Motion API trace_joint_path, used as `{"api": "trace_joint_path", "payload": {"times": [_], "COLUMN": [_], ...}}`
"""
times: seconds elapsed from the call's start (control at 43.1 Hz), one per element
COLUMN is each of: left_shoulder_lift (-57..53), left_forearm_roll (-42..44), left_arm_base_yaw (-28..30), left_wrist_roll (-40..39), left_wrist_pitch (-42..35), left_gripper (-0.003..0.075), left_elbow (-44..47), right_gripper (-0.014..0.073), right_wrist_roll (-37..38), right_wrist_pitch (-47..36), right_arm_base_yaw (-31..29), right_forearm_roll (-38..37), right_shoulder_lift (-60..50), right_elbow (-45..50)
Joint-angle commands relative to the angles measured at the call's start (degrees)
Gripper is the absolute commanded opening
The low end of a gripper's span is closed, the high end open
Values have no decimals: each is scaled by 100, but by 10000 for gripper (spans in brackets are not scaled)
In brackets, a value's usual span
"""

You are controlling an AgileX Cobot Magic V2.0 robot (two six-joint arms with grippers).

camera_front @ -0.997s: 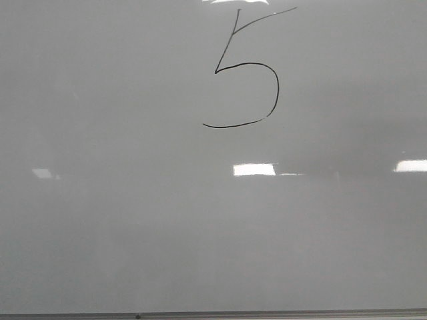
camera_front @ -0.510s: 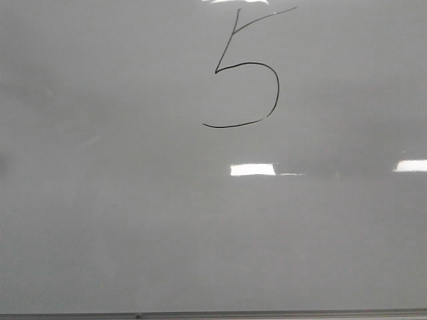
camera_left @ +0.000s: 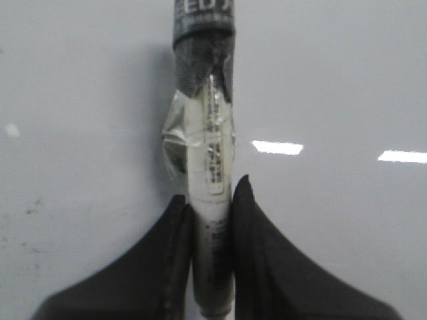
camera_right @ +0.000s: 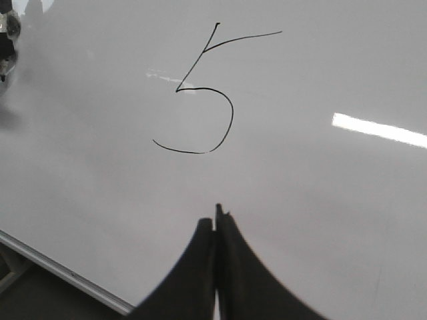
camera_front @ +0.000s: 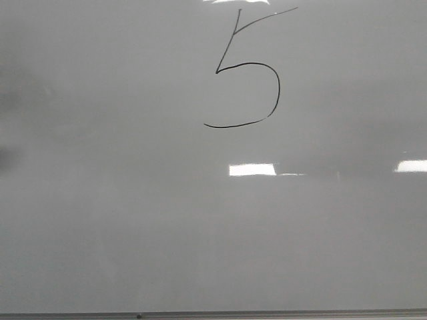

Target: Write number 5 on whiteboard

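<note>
A thin black number 5 [camera_front: 277,87] is drawn near the top middle of the glossy grey-white whiteboard [camera_front: 200,233]. It also shows in the right wrist view [camera_right: 230,113]. My left gripper [camera_left: 212,193] is shut on a white marker [camera_left: 210,167] with a dark taped tip end, held over the bare board [camera_left: 347,80]. My right gripper [camera_right: 216,217] is shut and empty, below the 5 over the board [camera_right: 320,200]. Neither gripper shows in the front view.
A thin metal edge strip [camera_front: 267,313] runs along the board's near edge, also in the right wrist view [camera_right: 67,273]. Bright light reflections [camera_front: 252,169] lie on the board. The marker's tip end shows at the right wrist view's corner [camera_right: 8,33].
A faint dark shadow has grown at the board's left edge in the front view. The light reflection has drifted slightly left. The 5 is unchanged.
</note>
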Motion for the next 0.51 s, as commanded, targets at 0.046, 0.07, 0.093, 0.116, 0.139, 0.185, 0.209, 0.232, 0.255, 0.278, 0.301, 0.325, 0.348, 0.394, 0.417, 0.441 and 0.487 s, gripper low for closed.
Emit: {"api": "trace_joint_path", "payload": {"times": [0.046, 0.07, 0.093, 0.116, 0.139, 0.185, 0.209, 0.232, 0.255, 0.278, 0.301, 0.325, 0.348, 0.394, 0.417, 0.441, 0.487], "left_shoulder_lift": [-130, -130, -130, -130, -130, -130, -130, -130, -130, -130, -130, -130, -130, -130, -130, -130, -130], "left_forearm_roll": [-3, -3, -3, -3, -3, -3, -3, -3, -3, -3, -3, -3, -3, -3, -3, -3, -3], "left_arm_base_yaw": [6, 6, 6, 6, 6, 6, 6, 6, 6, 6, 6, 6, 6, 6, 6, 6, 6], "left_wrist_roll": [7, 7, 7, 7, 7, 16, 16, 16, 16, 16, 22, 50, 79, 176, 189, 203, 204], "left_wrist_pitch": [-375, -375, -375, -375, -375, -390, -390, -402, -403, -412, -427, -441, -471, -480, -480, -480, -480], "left_gripper": [239, 266, 301, 326, 347, 388, 403, 415, 426, 430, 435, 434, 434, 434, 434, 434, 434], "left_elbow": [-152, -152, -152, -152, -152, -152, -152, -152, -152, -152, -152, -152, -152, -152, -152, -152, -152], "right_gripper": [-71, -71, -71, -71, -71, -71, -71, -71, -71, -71, -71, -71, -71, -71, -71, -71, -71], "right_wrist_roll": [8, 8, 8, 8, 8, 8, 8, 8, 8, 8, 8, 8, 8, 8, 8, 8, 8], "right_wrist_pitch": [-452, -452, -452, -452, -452, -452, -452, -452, -452, -452, -452, -452, -452, -452, -452, -452, -452], "right_arm_base_yaw": [-43, -43, -43, -43, -43, -43, -43, -43, -43, -43, -43, -43, -43, -43, -43, -43, -43], "right_forearm_roll": [33, 33, 33, 33, 33, 33, 33, 33, 33, 33, 33, 33, 33, 33, 33, 33, 33], "right_shoulder_lift": [19, 19, 19, 19, 19, 19, 19, 19, 19, 19, 19, 19, 19, 19, 19, 19, 19], "right_elbow": [-152, -152, -152, -152, -152, -152, -152, -152, -152, -152, -152, -152, -152, -152, -152, -152, -152]}}
